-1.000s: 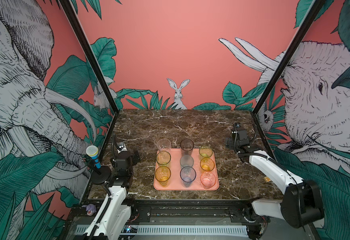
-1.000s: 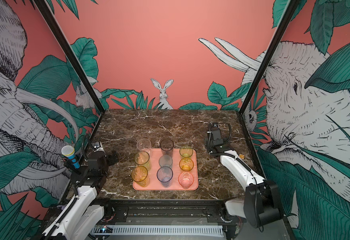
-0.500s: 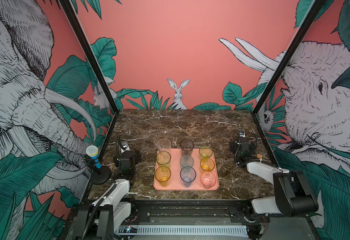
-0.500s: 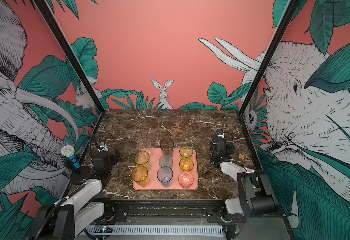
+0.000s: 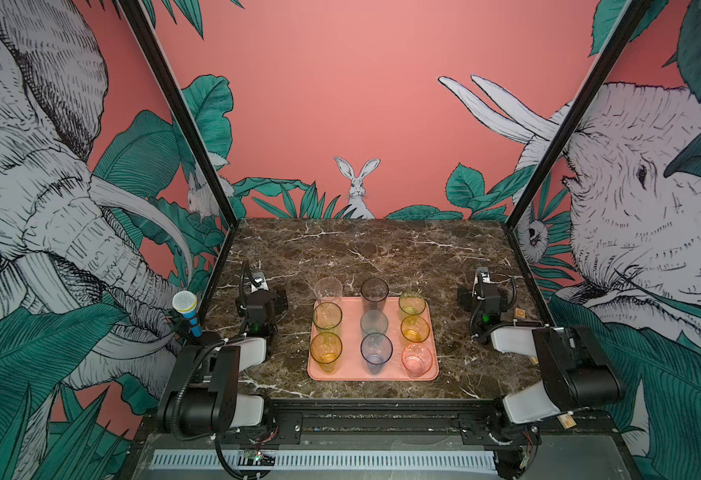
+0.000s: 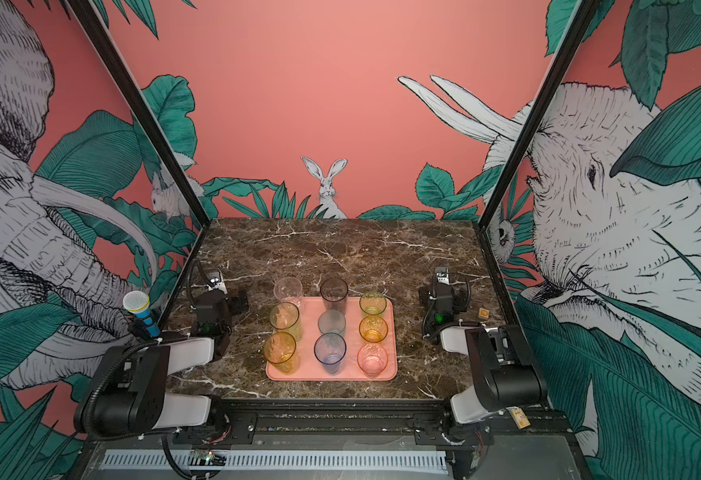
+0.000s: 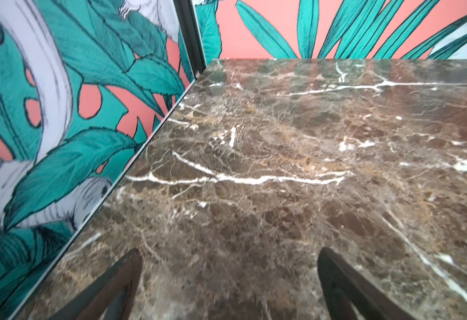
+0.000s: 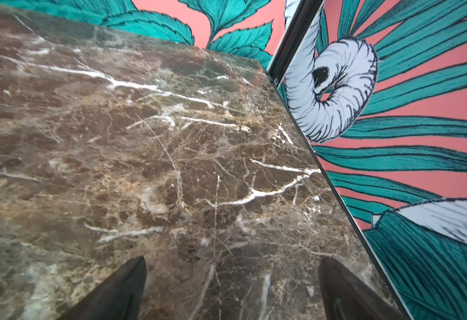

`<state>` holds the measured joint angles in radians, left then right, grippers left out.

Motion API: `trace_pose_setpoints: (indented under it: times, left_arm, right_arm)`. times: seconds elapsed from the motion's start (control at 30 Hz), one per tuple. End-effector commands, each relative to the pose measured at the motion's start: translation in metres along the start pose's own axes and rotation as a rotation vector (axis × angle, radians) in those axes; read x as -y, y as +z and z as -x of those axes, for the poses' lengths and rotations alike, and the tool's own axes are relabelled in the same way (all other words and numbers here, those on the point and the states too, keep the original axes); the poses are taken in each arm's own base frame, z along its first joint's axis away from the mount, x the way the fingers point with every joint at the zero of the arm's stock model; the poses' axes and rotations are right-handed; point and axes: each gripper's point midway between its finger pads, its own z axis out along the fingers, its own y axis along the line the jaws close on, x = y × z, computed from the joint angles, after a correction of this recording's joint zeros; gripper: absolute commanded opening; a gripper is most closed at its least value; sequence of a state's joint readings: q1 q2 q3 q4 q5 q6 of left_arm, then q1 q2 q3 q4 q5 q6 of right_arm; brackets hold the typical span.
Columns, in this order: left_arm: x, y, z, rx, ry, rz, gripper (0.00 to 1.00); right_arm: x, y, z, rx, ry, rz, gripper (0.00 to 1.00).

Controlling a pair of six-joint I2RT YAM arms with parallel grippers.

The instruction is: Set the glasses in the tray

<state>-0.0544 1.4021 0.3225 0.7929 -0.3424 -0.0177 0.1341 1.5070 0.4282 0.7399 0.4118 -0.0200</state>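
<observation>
Marble desk (image 5: 382, 249) carries the tray (image 5: 435, 372) near its front middle, nine glasses (image 5: 375, 357) upright on it in three rows. Left pincer (image 7: 229, 250) and right pincer (image 8: 232, 259) gape wide, empty, flanking it.

A: In the left wrist view, how much of the left gripper (image 7: 228, 257) is seen?

B: Only two dark fingertips (image 7: 121, 277). The picture's lower edge cuts off the rest. The right wrist view crops the right gripper (image 8: 231, 263) the same way.

A: And in both top views?

B: Each wrist housing (image 5: 261, 305) hides its fingers. The base of the clear tall tumbler (image 5: 328, 291) lies behind the green-tinted tall tumbler (image 5: 327, 318), so whether it stands within the tray (image 5: 353, 374) cannot be told. The small tan block (image 5: 519, 312) bears a mark too small to read. The left arm (image 5: 224, 365) hides the lower end of the toy microphone (image 5: 185, 305).
</observation>
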Motion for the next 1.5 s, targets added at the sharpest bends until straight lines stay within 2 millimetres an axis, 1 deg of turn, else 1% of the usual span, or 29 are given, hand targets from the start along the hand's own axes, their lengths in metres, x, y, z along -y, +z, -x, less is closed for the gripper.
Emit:
trace_pose_setpoints:
  times: [0.0, 0.17, 0.27, 0.3, 0.37, 0.43, 0.47, 0.53, 0.63, 0.7, 1.47]
  left_arm:
    - [0.007, 0.002, 0.018, 0.101, 0.01, -0.033, 1.0]
    - [0.014, 0.002, 0.017, 0.108, 0.025, -0.073, 1.0]
    - [0.022, 0.005, 0.014, 0.104, 0.045, -0.109, 1.0]
    - [0.023, 0.007, 0.012, 0.108, 0.045, -0.111, 1.0]
    - [0.022, 0.01, 0.01, 0.133, 0.046, -0.097, 1.0]
    - [0.02, 0.01, 0.006, 0.094, 0.038, -0.091, 1.0]
    - [0.019, 0.011, 0.007, 0.082, 0.037, -0.084, 1.0]
    - [0.022, 0.017, 0.009, 0.084, 0.05, -0.087, 1.0]
    - [0.026, 0.019, 0.007, 0.045, 0.065, -0.099, 1.0]
    - [0.028, 0.02, 0.009, 0.055, 0.074, -0.104, 1.0]
    - [0.028, 0.02, 0.008, 0.046, 0.074, -0.101, 1.0]
  right_arm:
    - [-0.002, -0.003, 0.019, 0.094, 0.031, 0.031, 0.99]
    - [-0.003, -0.002, 0.017, 0.098, 0.044, 0.059, 0.99]
    - [-0.004, -0.001, 0.006, 0.097, 0.058, 0.079, 0.99]
    - [-0.005, -0.001, 0.008, 0.131, 0.056, 0.084, 0.99]
    - [-0.006, -0.001, 0.008, 0.116, 0.055, 0.09, 0.99]
    - [-0.006, 0.001, 0.009, 0.12, 0.063, 0.093, 0.99]
    - [-0.006, 0.001, 0.008, 0.114, 0.063, 0.092, 0.99]
    - [-0.006, 0.001, 0.008, 0.114, 0.063, 0.094, 0.99]
    - [-0.006, 0.001, 0.009, 0.116, 0.064, 0.093, 0.99]
    - [-0.005, 0.001, 0.008, 0.117, 0.064, 0.091, 0.99]
    - [-0.004, 0.0, 0.009, 0.122, 0.066, 0.084, 0.99]
